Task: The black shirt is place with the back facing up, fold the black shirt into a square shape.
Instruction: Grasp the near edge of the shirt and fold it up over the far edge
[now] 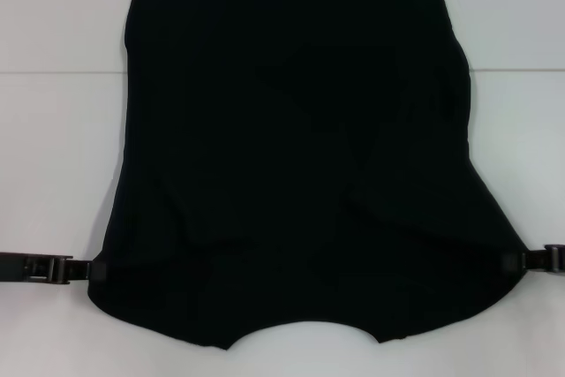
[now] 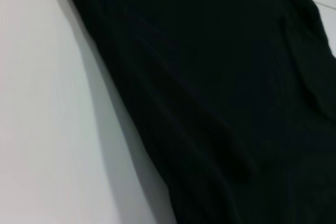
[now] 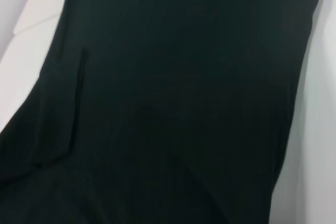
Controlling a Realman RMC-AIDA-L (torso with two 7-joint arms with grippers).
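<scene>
The black shirt (image 1: 291,156) lies spread on the white table (image 1: 53,130), with its curved neckline (image 1: 305,328) at the near edge and its sleeves tucked in. My left gripper (image 1: 95,269) is at the shirt's near left corner, shut on the cloth edge. At the near right corner my right gripper (image 1: 519,260) is likewise shut on the cloth. The shirt flares out toward both grippers. Dark shirt cloth (image 2: 210,87) fills the left wrist view, with a shadow along its edge. The right wrist view is also mostly shirt cloth (image 3: 173,103), and neither wrist view shows fingers.
A seam line (image 1: 53,71) runs across the white table on both sides of the shirt. Bare table surface (image 2: 42,103) lies left of the shirt, and more bare surface (image 3: 320,129) lies right of it.
</scene>
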